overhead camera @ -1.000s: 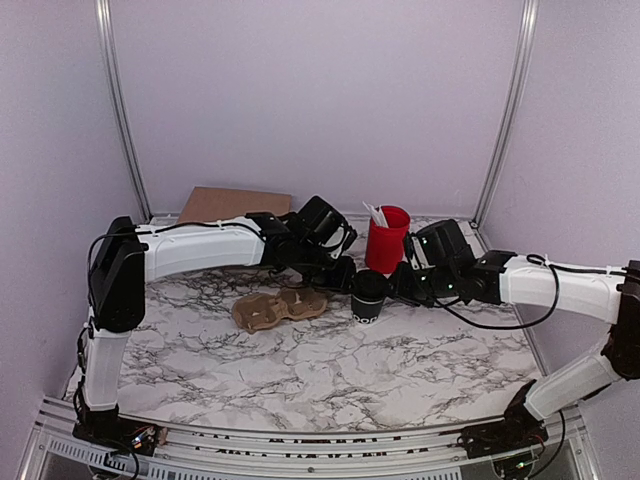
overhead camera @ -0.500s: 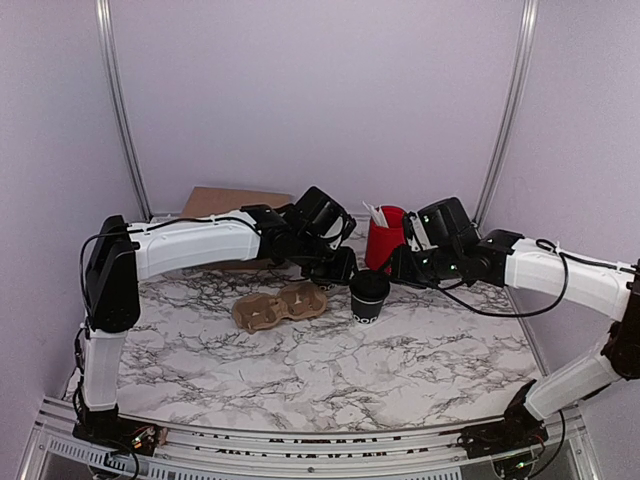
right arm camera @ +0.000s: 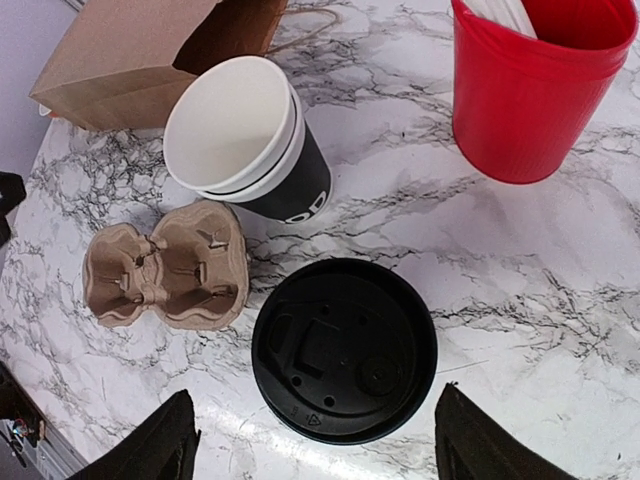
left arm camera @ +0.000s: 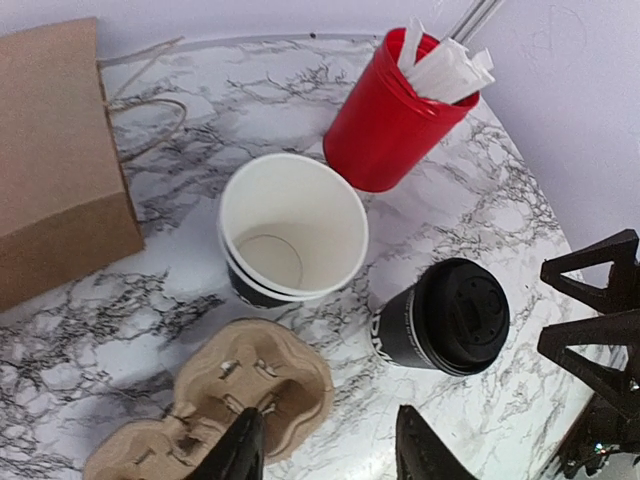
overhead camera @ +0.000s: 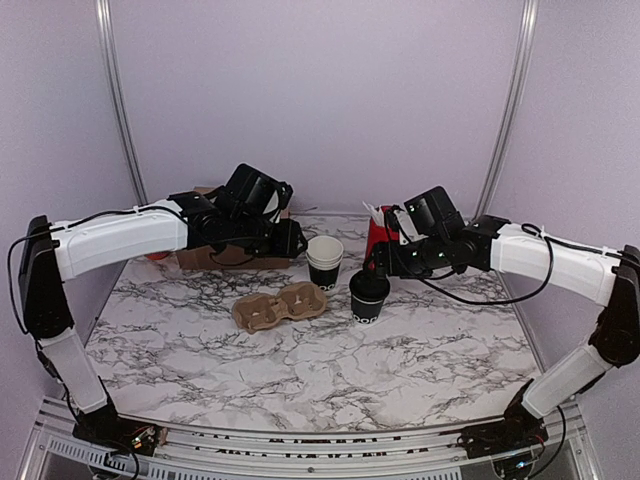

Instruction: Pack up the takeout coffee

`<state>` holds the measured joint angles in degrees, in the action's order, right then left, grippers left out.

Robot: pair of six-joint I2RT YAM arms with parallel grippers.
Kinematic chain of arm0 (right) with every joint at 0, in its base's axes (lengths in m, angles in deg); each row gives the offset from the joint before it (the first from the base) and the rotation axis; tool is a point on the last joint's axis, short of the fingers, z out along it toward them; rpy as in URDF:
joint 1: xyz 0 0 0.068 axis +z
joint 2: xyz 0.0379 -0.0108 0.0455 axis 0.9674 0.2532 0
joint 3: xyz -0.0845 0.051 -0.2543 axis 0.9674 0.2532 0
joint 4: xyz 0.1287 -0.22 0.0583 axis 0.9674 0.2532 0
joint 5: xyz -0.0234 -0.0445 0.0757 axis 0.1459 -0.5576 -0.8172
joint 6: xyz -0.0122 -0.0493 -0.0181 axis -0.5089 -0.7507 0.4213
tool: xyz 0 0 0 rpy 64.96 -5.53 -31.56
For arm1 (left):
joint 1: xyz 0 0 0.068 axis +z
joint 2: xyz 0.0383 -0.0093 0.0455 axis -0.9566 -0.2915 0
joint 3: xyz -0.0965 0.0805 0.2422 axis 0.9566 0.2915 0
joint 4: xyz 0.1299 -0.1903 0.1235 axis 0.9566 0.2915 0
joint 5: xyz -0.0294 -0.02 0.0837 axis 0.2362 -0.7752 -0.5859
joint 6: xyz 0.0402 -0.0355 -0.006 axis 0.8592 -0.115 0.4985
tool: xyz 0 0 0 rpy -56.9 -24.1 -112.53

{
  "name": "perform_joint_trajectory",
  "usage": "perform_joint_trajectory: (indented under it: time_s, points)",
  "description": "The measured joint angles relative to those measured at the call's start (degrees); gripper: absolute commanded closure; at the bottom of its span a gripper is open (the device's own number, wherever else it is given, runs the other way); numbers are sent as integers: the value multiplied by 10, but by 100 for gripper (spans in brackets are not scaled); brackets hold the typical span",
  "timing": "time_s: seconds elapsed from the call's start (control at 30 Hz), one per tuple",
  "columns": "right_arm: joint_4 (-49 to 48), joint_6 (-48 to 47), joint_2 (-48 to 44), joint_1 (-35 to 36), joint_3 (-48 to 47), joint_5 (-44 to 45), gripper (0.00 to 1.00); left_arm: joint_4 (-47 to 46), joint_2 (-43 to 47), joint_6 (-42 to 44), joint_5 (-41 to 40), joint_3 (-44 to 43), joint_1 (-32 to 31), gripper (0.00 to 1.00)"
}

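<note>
hovering: right hand (right arm camera: pixel 315 440) released over takeout coffee (right arm camera: pixel 343 350) | left hand (left arm camera: pixel 328 450) released, empty | its lettering mostly hidden

Marble table (overhead camera: pixel 400 370), lidded coffee cup (overhead camera: pixel 369 295), stacked cups (overhead camera: pixel 324 262), red cup (right arm camera: pixel 530 90), cardboard carrier (overhead camera: pixel 280 307), paper bag (right arm camera: pixel 120 50)

takeout coffee (right arm camera: pixel 343 350): 6 o'clock, lid on
gripper (right arm camera: pixel 317 395): fingers (right arm camera: pixel 150 450) wide, 7 and 5 o'clock
cup stack (right arm camera: pixel 245 140): 11 o'clock
red cup (right arm camera: pixel 535 90): 2 o'clock
cup carrier (right arm camera: pixel 165 265): 9 o'clock
</note>
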<state>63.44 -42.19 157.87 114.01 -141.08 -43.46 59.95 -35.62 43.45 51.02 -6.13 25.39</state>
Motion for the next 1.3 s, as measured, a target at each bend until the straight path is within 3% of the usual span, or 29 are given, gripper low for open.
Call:
perform_joint_trajectory:
  time_s: [0.13,0.2,0.23,0.9,1.3]
  points:
    - [6,-12,20,0,-15,0,11,-20,44,1,-28,47,21,24]
    - [10,-16,31,0,-23,0,4,-28,62,-1,-38,68,29,3]
    - [12,-17,36,0,-27,0,3,-32,70,-1,-43,78,33,1]
    - [78,-24,113,30,-106,65,8,-73,141,4,-70,152,72,1]
    - [104,-25,140,45,-118,99,19,-78,141,3,-70,160,74,1]
